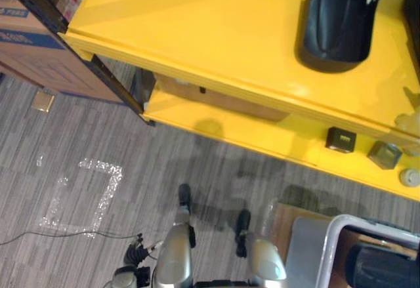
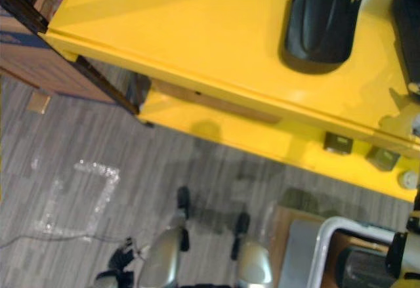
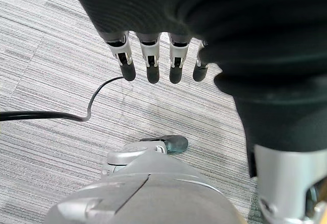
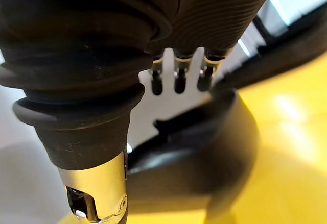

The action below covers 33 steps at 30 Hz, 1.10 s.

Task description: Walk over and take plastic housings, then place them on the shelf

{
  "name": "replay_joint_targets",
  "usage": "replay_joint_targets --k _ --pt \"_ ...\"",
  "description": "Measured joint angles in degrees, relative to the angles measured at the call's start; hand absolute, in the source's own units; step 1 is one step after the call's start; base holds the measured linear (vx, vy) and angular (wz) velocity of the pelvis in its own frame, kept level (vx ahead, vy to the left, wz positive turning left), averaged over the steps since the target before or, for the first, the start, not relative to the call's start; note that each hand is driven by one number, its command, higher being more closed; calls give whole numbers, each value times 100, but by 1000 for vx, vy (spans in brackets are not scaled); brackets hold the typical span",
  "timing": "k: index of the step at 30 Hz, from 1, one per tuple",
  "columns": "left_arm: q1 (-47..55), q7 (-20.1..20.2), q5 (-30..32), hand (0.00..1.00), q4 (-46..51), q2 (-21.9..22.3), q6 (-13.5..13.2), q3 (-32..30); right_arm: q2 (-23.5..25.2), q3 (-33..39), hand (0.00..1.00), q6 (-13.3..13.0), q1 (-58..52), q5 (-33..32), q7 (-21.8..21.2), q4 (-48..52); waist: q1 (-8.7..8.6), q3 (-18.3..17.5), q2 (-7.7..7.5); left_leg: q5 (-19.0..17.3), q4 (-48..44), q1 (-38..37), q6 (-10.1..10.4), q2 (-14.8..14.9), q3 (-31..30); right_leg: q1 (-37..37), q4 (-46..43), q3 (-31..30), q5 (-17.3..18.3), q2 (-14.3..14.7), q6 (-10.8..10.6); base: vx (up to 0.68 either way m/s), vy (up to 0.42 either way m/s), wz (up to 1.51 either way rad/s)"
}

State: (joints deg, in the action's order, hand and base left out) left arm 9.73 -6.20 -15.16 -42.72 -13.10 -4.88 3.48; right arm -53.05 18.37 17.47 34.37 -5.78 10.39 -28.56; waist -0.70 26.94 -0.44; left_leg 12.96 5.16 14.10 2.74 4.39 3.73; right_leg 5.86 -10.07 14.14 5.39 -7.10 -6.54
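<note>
Right robot hand [image 4: 180, 82] straight-fingered, empty, near glossy curved black housing [image 4: 204, 150], smooth yellow shelf [image 4: 291, 132]

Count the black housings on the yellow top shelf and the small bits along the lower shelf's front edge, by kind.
Black housings: 2
Small boxes: 2
White round piece: 1
Total: 5

Both head eyes look steeply down on one yellow shelf [image 1: 197, 32] and carpet [image 1: 131, 150]; the left wrist view closely faces that carpet, the right a black housing [image 4: 204, 147].
</note>
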Motion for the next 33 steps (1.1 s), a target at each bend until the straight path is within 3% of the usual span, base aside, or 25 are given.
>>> replay_joint_targets --k 2,17,22,27,31,33 --pt "0 17 0 0 -3 0 -7 -1 1 -9 0 2 71 -281 -198 -94 3 -2 3 4 0 -1 -4 -2 2 -1 0 -1 -4 -2 -1 0 0 0" --pt "1 19 6 0 -2 3 -51 -5 3 -13 0 60 183 -708 -1302 -175 11 -27 7 5 -1 -37 -3 -5 8 -30 -4 -5 -4 -5 0 0 0 0" --pt "2 19 10 0 -5 4 -60 -7 9 -19 0 219 8 -994 -1302 199 9 -69 4 -19 0 -103 13 0 25 -94 17 -13 -3 -6 1 0 0 0" --pt "6 19 18 0 -15 10 -100 -6 25 -16 0 282 -247 -1743 -1271 733 3 -165 -2 -28 0 -115 -1 3 127 -89 45 -54 -13 -5 -5 2 -1 -4" --pt "7 19 33 0 -22 11 -137 -6 200 11 0 220 -281 -2440 -1004 1033 -10 -170 -11 -24 0 -135 -12 3 164 -89 58 -93 -27 -4 -10 11 -6 -5" --pt "7 19 33 0 -57 12 -192 -6 342 19 0 70 -281 -2845 -891 1052 -10 -170 -11 -23 0 -139 -13 4 164 -91 57 -96 -28 -3 -9 0 0 0"
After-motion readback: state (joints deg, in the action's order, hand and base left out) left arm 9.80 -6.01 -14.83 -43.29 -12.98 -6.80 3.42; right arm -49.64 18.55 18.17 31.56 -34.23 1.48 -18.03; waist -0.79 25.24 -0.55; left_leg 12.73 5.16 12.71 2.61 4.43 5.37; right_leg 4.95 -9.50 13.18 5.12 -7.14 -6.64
